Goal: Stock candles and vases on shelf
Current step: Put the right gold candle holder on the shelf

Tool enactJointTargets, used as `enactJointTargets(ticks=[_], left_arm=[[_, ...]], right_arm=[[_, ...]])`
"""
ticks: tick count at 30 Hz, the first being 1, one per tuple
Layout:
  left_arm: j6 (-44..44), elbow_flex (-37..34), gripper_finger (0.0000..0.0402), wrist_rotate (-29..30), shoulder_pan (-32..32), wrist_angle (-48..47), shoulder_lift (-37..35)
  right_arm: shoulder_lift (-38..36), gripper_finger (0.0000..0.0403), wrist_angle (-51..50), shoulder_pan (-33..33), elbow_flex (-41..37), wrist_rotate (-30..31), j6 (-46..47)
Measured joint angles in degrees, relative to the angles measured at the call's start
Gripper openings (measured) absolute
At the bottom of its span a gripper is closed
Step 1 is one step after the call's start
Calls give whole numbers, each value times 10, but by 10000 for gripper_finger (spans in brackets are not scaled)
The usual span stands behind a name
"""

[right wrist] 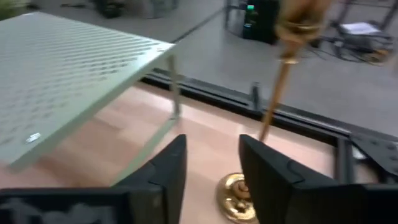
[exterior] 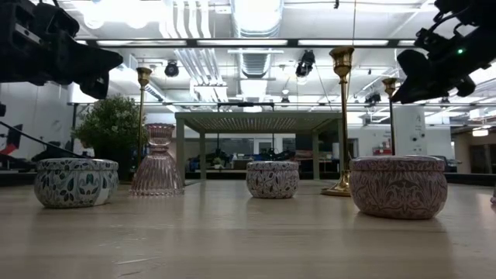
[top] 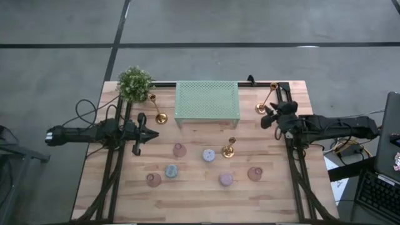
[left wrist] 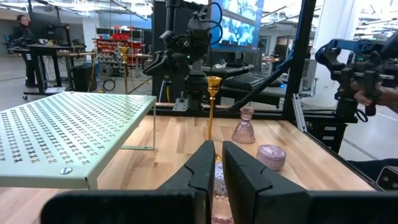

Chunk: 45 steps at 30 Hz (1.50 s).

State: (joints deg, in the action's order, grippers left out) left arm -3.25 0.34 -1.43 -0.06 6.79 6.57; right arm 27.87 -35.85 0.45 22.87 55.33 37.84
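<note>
Below the left gripper (exterior: pixel 105 74), a candle (exterior: pixel 75 182) and vase (exterior: pixel 158 160) stand on the table (exterior: pixel 248 240); another candle (exterior: pixel 399 186) sits beneath the right gripper (exterior: pixel 407 81).
</note>
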Motion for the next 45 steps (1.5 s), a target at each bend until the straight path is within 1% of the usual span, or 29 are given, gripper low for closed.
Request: enactJointTargets(ticks=[5,10,15,17,21,23,30,33,36,39,45], left_arm=[[0,0,35,0,0,0,0],[0,0,35,0,0,0,0],[0,0,35,0,0,0,0],[0,0,35,0,0,0,0],[0,0,35,0,0,0,0],[0,0,35,0,0,0,0],[0,0,35,0,0,0,0],[0,0,35,0,0,0,0],[0,0,35,0,0,0,0],[0,0,35,0,0,0,0],[0,0,35,0,0,0,0]], right_arm=[[20,201,0,-11,-1,46,22],[18,219,4,-35,-15,71,21],[19,221,41,-58,-40,82,-5],[19,221,83,-64,-53,80,-36],[19,221,188,-71,-80,79,-130],[18,221,215,-76,-88,79,-154],[18,221,221,-108,-92,79,-160],[18,221,232,-122,-92,77,-179],[18,221,266,-131,-92,67,-214],[19,220,294,-141,-92,43,-237],[19,206,316,-165,-93,28,-264]])
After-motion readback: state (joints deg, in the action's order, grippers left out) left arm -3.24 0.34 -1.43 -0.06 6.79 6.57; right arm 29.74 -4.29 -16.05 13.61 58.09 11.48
